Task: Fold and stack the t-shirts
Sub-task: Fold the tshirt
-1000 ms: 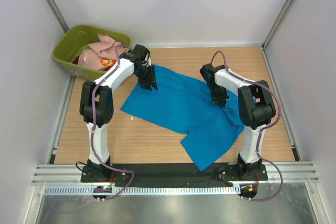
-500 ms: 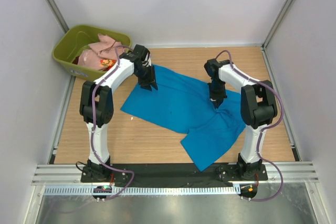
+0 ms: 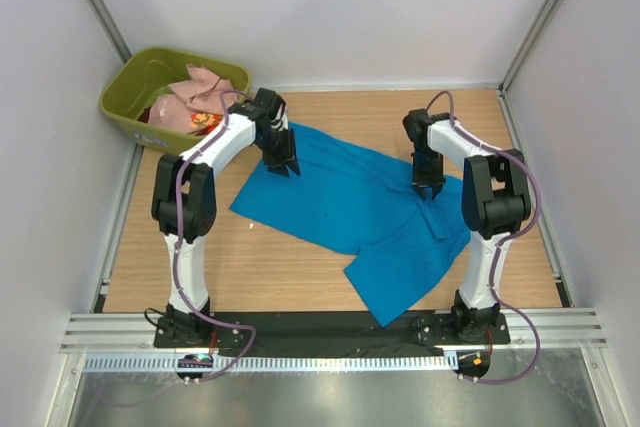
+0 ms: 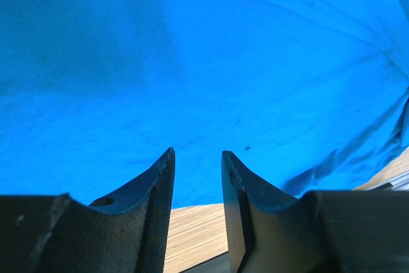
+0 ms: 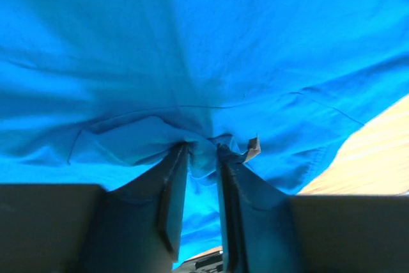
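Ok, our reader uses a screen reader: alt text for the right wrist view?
A bright blue t-shirt fills the view, a puckered fold of it lying loose between the two dark fingers at bottom centre. The wooden table shows at the right edge.

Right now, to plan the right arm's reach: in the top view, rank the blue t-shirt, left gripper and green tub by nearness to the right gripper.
1. The blue t-shirt: directly under the right gripper, cloth bunched between its fingers.
2. The left gripper: across the shirt, on the left.
3. The olive-green tub: far-left corner.
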`<action>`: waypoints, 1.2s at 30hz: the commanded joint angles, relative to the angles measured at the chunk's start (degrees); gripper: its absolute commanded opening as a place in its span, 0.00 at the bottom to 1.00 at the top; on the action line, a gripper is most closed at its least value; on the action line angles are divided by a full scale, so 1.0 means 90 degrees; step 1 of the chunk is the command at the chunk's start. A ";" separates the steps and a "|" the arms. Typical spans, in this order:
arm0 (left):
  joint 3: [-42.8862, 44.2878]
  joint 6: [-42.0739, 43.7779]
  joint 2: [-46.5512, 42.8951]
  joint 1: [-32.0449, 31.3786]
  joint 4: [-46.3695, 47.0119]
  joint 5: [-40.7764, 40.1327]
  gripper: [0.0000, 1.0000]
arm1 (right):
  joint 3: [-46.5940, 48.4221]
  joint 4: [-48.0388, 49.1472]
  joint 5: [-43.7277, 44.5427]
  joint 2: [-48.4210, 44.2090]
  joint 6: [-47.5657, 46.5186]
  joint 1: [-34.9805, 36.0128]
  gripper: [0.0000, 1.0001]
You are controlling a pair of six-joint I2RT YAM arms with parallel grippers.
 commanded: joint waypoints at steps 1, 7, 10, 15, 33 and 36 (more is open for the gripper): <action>-0.0102 0.0131 -0.0422 0.0026 0.0150 0.0163 0.36 | 0.0276 -0.0123 0.0549 -0.0538 0.0001 0.0331 0.34; -0.0160 0.0122 -0.0413 0.0026 0.0150 0.0241 0.36 | -0.0241 -0.0300 0.0930 -0.1153 0.0059 0.0625 0.40; -0.0131 0.0121 -0.0383 0.0036 0.0170 0.0289 0.36 | -0.0466 -0.0222 0.0726 -0.1203 0.0059 0.0635 0.36; -0.0024 0.0102 -0.0334 0.0026 0.0131 0.0348 0.36 | -0.0496 -0.0017 0.0384 -0.1135 -0.0048 0.0811 0.13; -0.0053 0.0209 -0.0393 0.0036 0.0072 0.0309 0.36 | -0.0466 0.0306 0.0432 -0.0383 -0.0166 0.0850 0.33; -0.0024 0.0209 -0.0373 0.0026 0.0082 0.0329 0.36 | -0.0466 0.0345 0.0315 -0.0295 -0.0195 0.0850 0.33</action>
